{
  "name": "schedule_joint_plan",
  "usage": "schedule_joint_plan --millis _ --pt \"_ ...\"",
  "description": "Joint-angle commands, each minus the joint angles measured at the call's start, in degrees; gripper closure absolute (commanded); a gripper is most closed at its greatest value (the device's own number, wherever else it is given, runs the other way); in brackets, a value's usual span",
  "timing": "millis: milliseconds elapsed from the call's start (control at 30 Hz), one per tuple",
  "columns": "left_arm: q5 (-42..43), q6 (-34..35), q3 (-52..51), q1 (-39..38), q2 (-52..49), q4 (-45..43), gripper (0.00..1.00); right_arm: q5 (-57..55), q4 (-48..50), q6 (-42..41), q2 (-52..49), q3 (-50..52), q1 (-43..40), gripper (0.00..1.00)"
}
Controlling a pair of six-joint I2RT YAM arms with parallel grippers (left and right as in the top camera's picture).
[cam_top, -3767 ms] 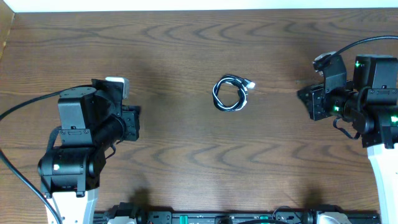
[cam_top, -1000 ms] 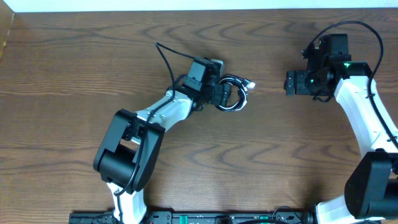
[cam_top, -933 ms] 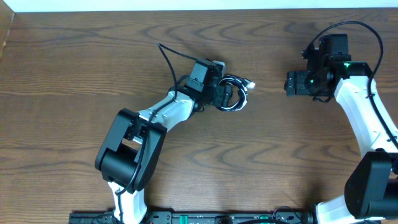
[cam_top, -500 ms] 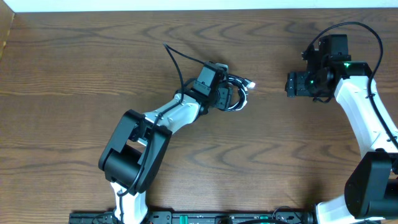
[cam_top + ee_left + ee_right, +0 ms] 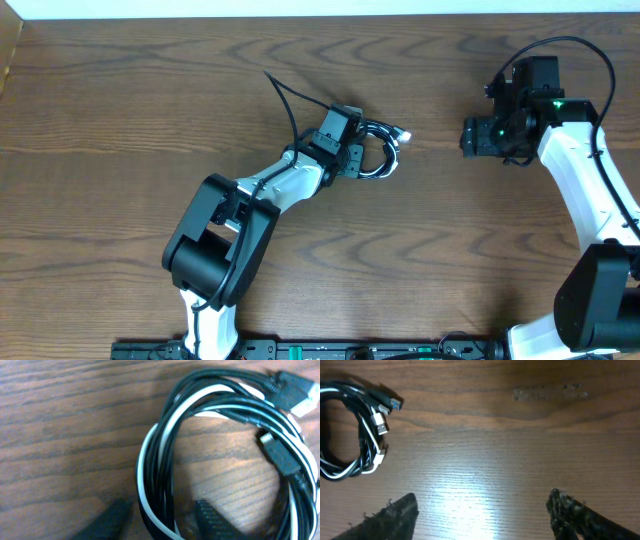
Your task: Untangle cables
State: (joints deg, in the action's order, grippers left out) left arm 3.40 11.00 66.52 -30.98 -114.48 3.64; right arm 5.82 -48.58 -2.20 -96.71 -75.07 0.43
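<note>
Cables (image 5: 157,470) lie coiled together, nothing separated yet; left end effector (image 5: 161,507) straddles their strands unclamped, right end effector (image 5: 482,499) spread empty, well apart.

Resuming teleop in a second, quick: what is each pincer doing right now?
Left pincer: straddling one side of the cables; whether it grips them cannot be told.
Right pincer: open, holding nothing.

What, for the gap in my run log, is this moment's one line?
cables: one coil, tangled | left gripper: astride coil's left strands, grip unclear | right gripper: open, apart from cables
</note>
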Motion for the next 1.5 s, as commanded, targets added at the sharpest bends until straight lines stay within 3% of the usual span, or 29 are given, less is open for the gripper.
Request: schedule_joint_plan --millis 0,33,67,267,400,633,900,1133,1233,1367,1467 --pt "-1.3 0.1 1.0 -0.2 -0.7 0.1 0.78 -0.3 -0.1 0.1 0.1 -0.8 -0.1 0.28" --pt "-1.2 0.1 1.0 -0.2 -0.7 0.1 0.89 -0.3 -0.1 0.1 0.1 -0.8 -0.1 0.3" --pt "-1.0 0.1 1.0 -0.2 -0.7 0.1 0.92 -0.3 0.0 0.1 0.1 -0.8 -0.1 0.31" --pt "0.7 0.7 1.0 -0.2 -0.6 -0.3 0.92 -0.3 0.5 0.1 0.0 -0.8 -0.1 0.31" --pt "0.8 2.8 1.1 -0.2 1.3 -0.3 0.92 -0.3 0.6 0.1 0.0 -0.5 -0.1 0.39" --pt "5.4 2.9 1.1 -0.2 10.3 -2.4 0.92 3.5 1.7 0.1 0.0 0.8 0.0 0.34" --pt "5.4 2.9 1.1 0.1 20.1 -2.4 0.92 16.2 2.1 1.7 0.0 1.4 0.1 0.14" --pt "11.3 3.1 1.0 0.1 22.3 -2.0 0.92 23.8 3.4 3.1 0.0 1.4 1.2 0.1" --pt "12.7 3.4 1.0 0.1 22.1 -1.1 0.92 23.7 4.8 1.3 0.0 1.4 1.9 0.15" --pt "13.0 5.2 1.0 -0.1 22.1 -0.9 0.92 23.7 8.6 -5.9 0.0 1.4 2.0 0.33" --pt "15.3 5.2 1.0 -0.1 22.1 -0.9 0.93 23.7 11.6 -10.9 0.0 1.4 2.1 0.37"
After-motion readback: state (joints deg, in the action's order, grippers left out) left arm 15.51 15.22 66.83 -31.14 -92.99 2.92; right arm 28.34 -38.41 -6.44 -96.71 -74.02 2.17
